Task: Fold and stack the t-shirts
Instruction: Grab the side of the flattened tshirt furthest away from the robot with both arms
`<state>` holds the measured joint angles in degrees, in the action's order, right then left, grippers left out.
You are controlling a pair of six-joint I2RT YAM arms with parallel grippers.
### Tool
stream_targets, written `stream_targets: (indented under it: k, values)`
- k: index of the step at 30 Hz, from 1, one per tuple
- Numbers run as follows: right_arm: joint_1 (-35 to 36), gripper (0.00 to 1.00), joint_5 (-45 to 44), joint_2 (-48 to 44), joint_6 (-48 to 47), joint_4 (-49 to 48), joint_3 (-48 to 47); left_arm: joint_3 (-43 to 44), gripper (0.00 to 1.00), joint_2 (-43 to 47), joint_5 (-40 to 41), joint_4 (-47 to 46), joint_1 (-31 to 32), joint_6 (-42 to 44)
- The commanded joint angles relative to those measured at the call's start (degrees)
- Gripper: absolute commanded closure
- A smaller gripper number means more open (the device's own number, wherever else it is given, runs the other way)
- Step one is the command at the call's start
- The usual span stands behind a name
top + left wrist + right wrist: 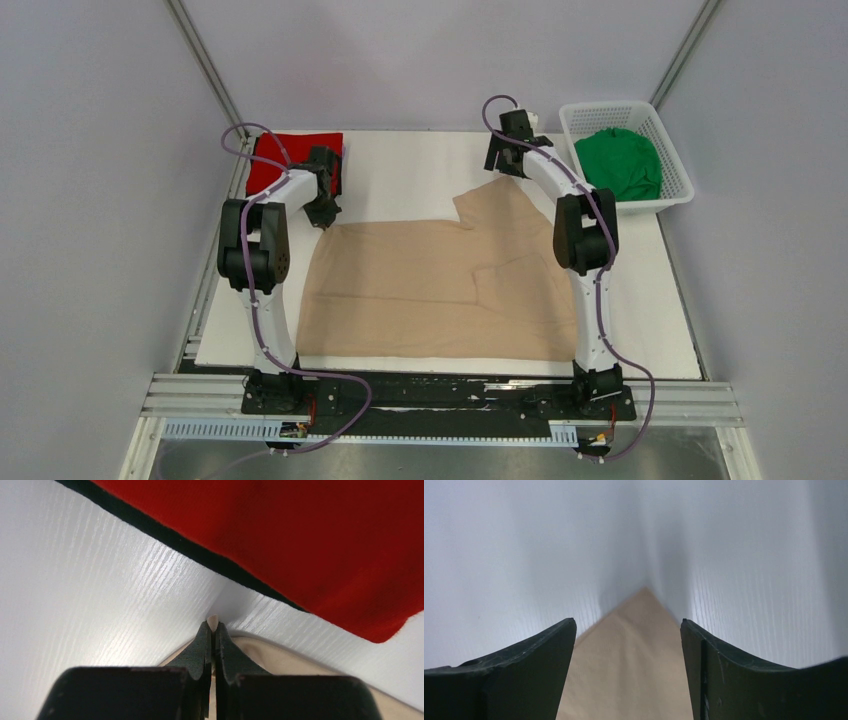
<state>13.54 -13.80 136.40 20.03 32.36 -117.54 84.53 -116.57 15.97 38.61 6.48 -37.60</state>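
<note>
Saw a beige-tan t-shirt [430, 290] spread flat across the white table [400, 160], one sleeve pointing away, right part seemingly folded over. Noted a red t-shirt [290, 148] folded at the far left corner, atop a black t-shirt [200, 553] showing only its edge. Found a green t-shirt [620, 160] crumpled in the white lattice basket [600, 106], far right.

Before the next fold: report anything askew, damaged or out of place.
Nothing spilled or damaged. The beige t-shirt lies uneven, its far right part jutting past the rest; the green t-shirt sits crumpled in the white basket.
</note>
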Motion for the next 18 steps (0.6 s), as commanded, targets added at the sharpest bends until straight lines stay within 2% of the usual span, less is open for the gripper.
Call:
stream_targets:
  k: [1,8,12,18]
  values:
    - [1.04,0.31,-4.63,6.07,-7.32,0.28,-9.36,0.74,1.00,2.79,-1.54,-1.61,-0.33,1.48]
    - [2.44,0.42,-6.67,5.65,-9.39,0.02,-4.70,0.77,1.00,3.52,-0.99,-1.28,-0.33,2.21]
    - [2.83,0.51,-10.97,3.36,-7.27,-0.01,0.67,0.91,1.00,3.61,-1.19,-0.96,-0.33,2.46]
    - [2.72,0.64,-11.73,-1.30,-1.35,-0.06,6.88,0.41,1.00,5.03,-1.64,-0.66,-0.33,3.46]
